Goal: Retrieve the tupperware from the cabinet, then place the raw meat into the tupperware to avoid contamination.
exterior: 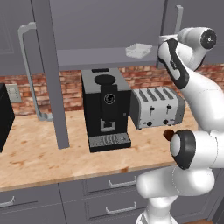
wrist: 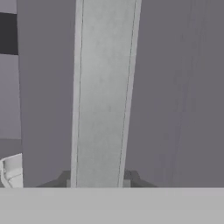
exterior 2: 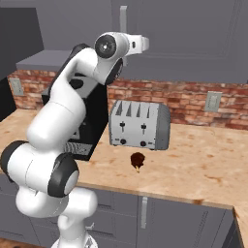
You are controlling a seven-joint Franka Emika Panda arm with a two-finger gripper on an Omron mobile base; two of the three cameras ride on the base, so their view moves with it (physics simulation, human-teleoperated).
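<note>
Nearest you, the raw meat [exterior 2: 137, 160] lies on the wooden tabletop [exterior: 39, 159] before the toaster [exterior 2: 139, 125], the coffee machine [exterior: 106, 107] alongside. Behind runs brick wall [exterior 2: 193, 99]. Up in the open cabinet [exterior: 105, 26] sits the tupperware [exterior: 139, 50]. Your fingers are clamped narrow on the door's handle [wrist: 103, 94].

On the surface [exterior: 39, 162] we see the coffee machine [exterior: 106, 107] left of the toaster [exterior: 157, 107], the raw meat [exterior 2: 137, 160] in front of the toaster, and above them the tupperware [exterior: 139, 50] inside the open cabinet [exterior: 105, 26], its handle [wrist: 103, 94] right before our pincer.
</note>
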